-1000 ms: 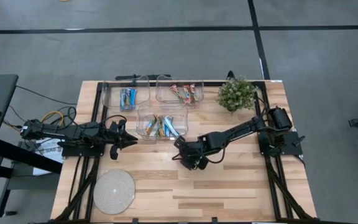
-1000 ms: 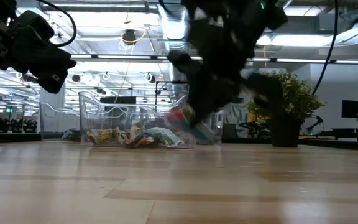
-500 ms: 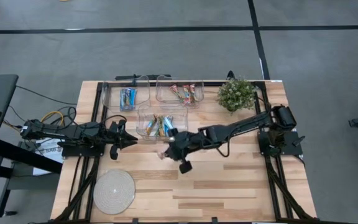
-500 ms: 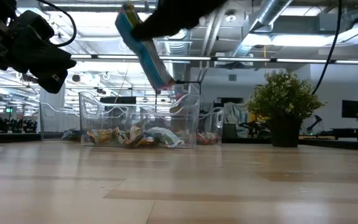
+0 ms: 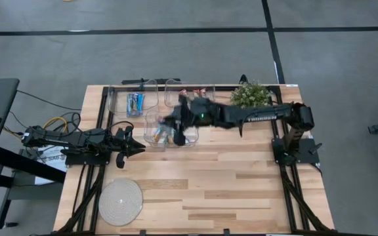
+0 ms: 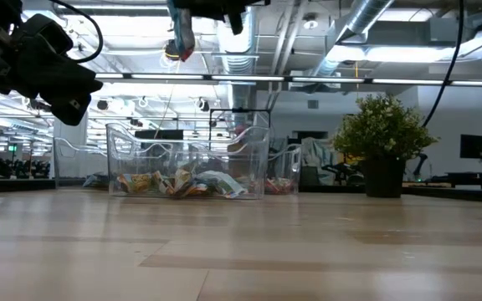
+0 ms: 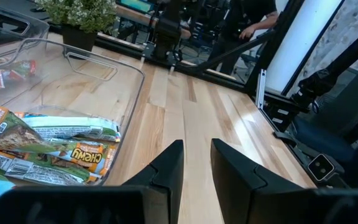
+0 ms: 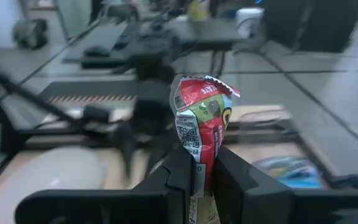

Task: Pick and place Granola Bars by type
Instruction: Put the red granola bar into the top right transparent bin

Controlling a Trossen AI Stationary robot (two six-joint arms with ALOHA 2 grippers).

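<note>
My right gripper (image 5: 174, 123) is high above the near clear bin (image 5: 190, 137) and is shut on a red and green wrapped granola bar (image 8: 201, 127). The bar also shows at the top of the low view (image 6: 181, 35). The near bin holds several mixed bars (image 7: 48, 149). The far left bin (image 5: 151, 92) holds blue bars (image 5: 134, 101). The far right bin (image 5: 170, 98) holds multicoloured bars (image 5: 201, 97). My left gripper (image 7: 196, 144) waits at the table's left side (image 5: 128, 141), empty, with a narrow gap between its fingers. My right gripper pinches the bar's lower end (image 8: 197, 165) between its two fingers. The rest of the bar sticks out past the fingertips. In the low view the bar hangs below the gripper, a little tilted, lifted clear of the bins and the table.
A potted plant (image 5: 249, 98) stands at the far right. A round pale disc (image 5: 120, 201) lies at the near left. The near half of the wooden table (image 5: 241, 196) is bare wood.
My right gripper has risen from low over the table's middle and swung toward the far left, carrying the bar. It now hangs high above the near bin. The bar has gone from near table height to the top of the low view.
</note>
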